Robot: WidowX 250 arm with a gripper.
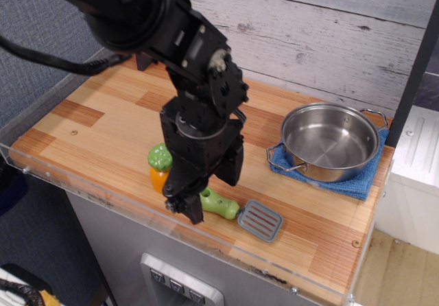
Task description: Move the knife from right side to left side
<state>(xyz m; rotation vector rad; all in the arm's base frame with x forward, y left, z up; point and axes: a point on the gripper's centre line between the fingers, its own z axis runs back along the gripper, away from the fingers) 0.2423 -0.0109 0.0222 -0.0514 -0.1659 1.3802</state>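
The knife lies near the front edge of the wooden table, with its light-green handle [221, 204] pointing left and its grey slotted head [259, 219] to the right. My black gripper [211, 195] hangs right over the left end of the handle. Its jaws are open, with one finger [190, 206] in front of the handle and the other behind it. The arm hides the tip of the handle. I cannot tell whether the fingers touch the handle.
An orange toy with a green top [159, 168] stands just left of the gripper. A steel pot [331, 141] sits on a blue cloth [357, 186] at the right. A clear plastic lip [82, 191] runs along the table's front edge.
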